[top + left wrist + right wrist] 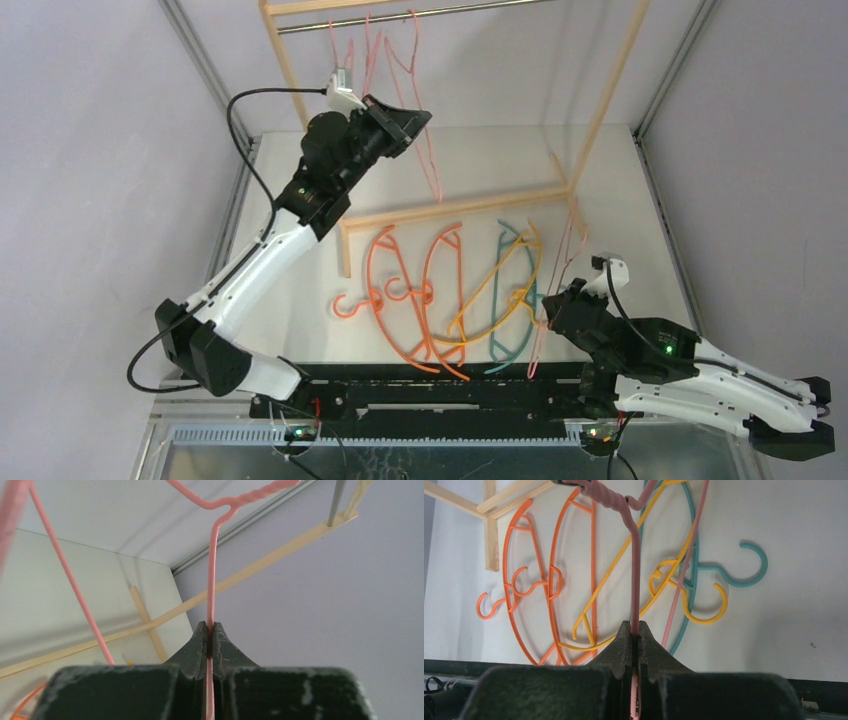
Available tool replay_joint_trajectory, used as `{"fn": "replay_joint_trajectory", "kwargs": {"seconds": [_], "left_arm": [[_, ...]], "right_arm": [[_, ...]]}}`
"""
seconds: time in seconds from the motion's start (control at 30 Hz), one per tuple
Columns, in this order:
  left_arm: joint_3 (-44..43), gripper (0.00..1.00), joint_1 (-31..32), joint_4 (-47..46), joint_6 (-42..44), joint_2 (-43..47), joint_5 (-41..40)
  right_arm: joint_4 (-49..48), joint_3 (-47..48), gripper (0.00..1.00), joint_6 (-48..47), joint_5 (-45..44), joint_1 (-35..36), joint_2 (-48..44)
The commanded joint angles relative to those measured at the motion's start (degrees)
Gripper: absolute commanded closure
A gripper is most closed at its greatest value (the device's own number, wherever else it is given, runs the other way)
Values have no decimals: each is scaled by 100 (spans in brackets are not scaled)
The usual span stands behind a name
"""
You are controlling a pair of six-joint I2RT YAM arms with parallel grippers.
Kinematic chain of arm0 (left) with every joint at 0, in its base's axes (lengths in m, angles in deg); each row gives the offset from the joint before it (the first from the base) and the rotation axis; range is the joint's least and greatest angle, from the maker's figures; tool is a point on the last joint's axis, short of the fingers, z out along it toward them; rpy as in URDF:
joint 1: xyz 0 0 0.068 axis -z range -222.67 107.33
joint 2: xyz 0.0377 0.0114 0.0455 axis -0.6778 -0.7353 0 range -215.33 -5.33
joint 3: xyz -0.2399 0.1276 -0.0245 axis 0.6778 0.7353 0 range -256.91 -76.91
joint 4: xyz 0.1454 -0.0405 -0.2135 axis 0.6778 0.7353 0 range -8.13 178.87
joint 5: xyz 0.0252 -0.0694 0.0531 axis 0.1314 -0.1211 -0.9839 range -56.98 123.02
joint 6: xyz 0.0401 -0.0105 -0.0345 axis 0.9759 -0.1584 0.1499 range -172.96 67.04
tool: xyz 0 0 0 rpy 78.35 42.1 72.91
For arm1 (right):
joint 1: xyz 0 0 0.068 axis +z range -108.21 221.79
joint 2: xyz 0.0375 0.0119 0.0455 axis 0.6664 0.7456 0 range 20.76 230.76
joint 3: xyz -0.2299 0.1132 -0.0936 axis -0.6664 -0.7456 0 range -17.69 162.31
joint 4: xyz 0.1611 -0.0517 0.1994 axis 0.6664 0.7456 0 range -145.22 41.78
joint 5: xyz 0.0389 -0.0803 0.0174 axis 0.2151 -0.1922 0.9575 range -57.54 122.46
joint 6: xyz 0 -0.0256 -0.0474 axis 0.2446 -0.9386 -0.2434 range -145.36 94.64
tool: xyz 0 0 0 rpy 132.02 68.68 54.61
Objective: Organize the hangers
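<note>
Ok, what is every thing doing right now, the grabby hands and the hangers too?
left gripper, shut on a pink hanger up by the rod
right gripper, shut on a second pink hanger over the table
other pink hangers, hanging on the rod
orange hangers, lying flat on the table
yellow hanger, lying flat, crossing the teal one
teal hanger, lying flat

Loose hangers (432,292) overlapping on table (640,230), just before rack base (450,208), hung hangers (432,160) on rod (450,11) behind

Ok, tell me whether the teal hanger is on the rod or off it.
Off. The teal hanger lies flat on the table, crossing the yellow hanger, away from the rod.
</note>
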Motion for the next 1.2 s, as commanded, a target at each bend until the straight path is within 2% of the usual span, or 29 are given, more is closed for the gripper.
{"fn": "replay_joint_trajectory", "kwargs": {"seconds": [0.0,0.1,0.2,0.23,0.27,0.3,0.33,0.53,0.7,0.83,0.97,1.17], "left_arm": [[182,94,-87,107,80,511,-82],[197,81,-89,121,124,509,135],[68,58,-81,247,239,477,304],[46,35,-76,286,289,488,324],[21,19,-72,361,338,507,330],[-14,7,-72,419,398,526,352],[-52,1,-72,486,462,548,367],[-234,1,-71,768,752,680,957],[-31,0,19,1073,1059,1182,1261],[437,0,81,1237,1211,1806,1274],[835,0,220,1595,1416,2481,1196],[1078,0,671,2661,2070,3217,782]], "right_arm": [[-378,270,100,-108,-21,-34,97],[-377,402,100,-145,-87,-44,178],[-427,573,100,-331,-171,-80,268],[-473,647,100,-434,-190,-98,297],[-539,730,100,-561,-176,-144,329],[-644,835,100,-738,-122,-211,377],[-769,944,100,-924,-39,-291,428],[-1291,1966,100,-2144,814,-1176,1127],[-1354,3196,100,-3211,2447,-2476,2055],[-1274,3934,100,-3715,3699,-3376,2825],[-1429,4408,100,-4142,4121,-3551,3479],[-1891,4899,100,-4546,4382,-3590,4091]]}}
